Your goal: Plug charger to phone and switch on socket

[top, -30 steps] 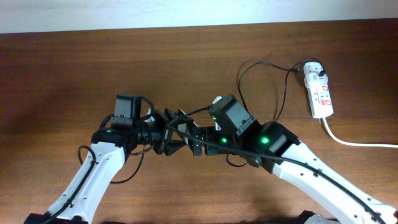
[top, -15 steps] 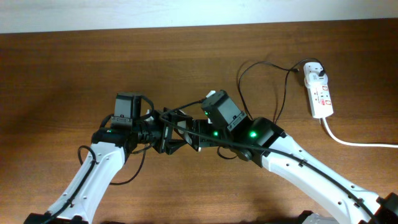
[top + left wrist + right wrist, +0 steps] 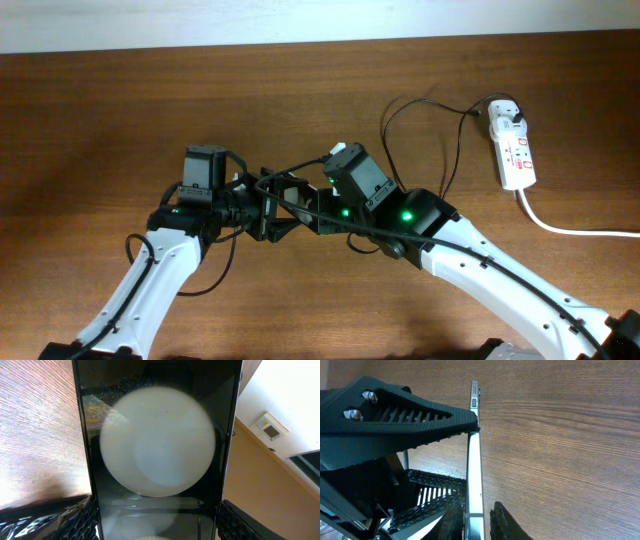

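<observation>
The phone [image 3: 155, 450] is held off the table between the two arms, and its black face with a white round spot fills the left wrist view. My left gripper [image 3: 157, 520] is shut on its long edges, one finger on each side; in the overhead view the left gripper [image 3: 262, 208] faces right. The right wrist view shows the phone [image 3: 475, 460] edge on, with my right gripper [image 3: 479, 522] closing onto its two faces. The charger cable [image 3: 390, 125] loops from the white adapter [image 3: 507, 115] in the socket [image 3: 515, 150] and runs under the right arm. Its plug tip is hidden.
The socket's thick white cord [image 3: 570, 228] runs off the right edge. The left gripper's ribbed black finger [image 3: 405, 420] crosses the right wrist view beside the phone. Brown wooden table [image 3: 120, 110] lies all around, with a white wall strip along the far edge.
The right arm has moved left up to the left gripper, and its jaws have gone from wide open to nearly closed on the phone. The left gripper has kept its hold.
</observation>
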Available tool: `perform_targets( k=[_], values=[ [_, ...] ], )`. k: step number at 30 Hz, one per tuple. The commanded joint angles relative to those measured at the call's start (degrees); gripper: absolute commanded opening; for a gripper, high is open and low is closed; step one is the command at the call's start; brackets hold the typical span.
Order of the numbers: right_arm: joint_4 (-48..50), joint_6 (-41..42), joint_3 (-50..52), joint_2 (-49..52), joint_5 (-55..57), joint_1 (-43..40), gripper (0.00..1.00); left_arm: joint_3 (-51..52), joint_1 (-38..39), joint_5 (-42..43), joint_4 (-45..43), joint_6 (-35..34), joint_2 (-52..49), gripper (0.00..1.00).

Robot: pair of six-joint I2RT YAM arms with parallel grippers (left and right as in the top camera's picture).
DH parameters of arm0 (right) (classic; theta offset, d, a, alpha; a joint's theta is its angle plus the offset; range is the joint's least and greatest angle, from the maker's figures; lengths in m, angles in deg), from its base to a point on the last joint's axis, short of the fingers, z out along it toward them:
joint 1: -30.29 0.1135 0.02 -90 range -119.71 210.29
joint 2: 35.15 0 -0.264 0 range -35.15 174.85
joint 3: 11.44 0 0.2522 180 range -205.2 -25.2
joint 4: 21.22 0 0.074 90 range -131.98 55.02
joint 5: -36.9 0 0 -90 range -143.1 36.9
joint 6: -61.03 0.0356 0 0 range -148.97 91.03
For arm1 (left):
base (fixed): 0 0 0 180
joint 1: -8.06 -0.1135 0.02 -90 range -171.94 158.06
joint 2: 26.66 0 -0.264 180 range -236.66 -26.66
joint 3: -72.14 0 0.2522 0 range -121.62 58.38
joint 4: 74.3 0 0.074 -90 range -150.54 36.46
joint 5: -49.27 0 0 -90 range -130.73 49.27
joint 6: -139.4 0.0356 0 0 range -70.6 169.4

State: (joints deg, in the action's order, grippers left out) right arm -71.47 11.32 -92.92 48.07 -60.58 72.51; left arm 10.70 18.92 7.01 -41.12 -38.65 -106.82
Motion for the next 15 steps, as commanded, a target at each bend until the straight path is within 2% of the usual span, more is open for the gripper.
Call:
perform_targets(
  k=[1, 7, 10, 14, 15],
  values=[
    [0.28, -0.37, -0.68, 0.55, 0.61, 0.52, 0.19, -0.42, -0.13, 0.81, -0.96, -1.29, 0.13, 0.70],
    [-0.13, -0.39, -0.70, 0.55, 0.46, 0.52, 0.06, -0.42, -0.13, 0.44, -0.94, -1.29, 0.13, 0.70],
    [-0.11, -0.39, -0.70, 0.52, 0.46, 0.50, 0.04, -0.42, -0.13, 0.46, -0.94, -1.29, 0.13, 0.73],
    [-0.15, -0.37, -0.70, 0.50, 0.46, 0.46, 0.04, -0.42, -0.15, 0.46, -0.96, -0.94, 0.13, 0.82],
    [-0.15, -0.37, -0.72, 0.22, 0.20, 0.07, 0.04, -0.42, -0.15, 0.50, -1.22, 0.94, 0.13, 0.90]
  ],
)
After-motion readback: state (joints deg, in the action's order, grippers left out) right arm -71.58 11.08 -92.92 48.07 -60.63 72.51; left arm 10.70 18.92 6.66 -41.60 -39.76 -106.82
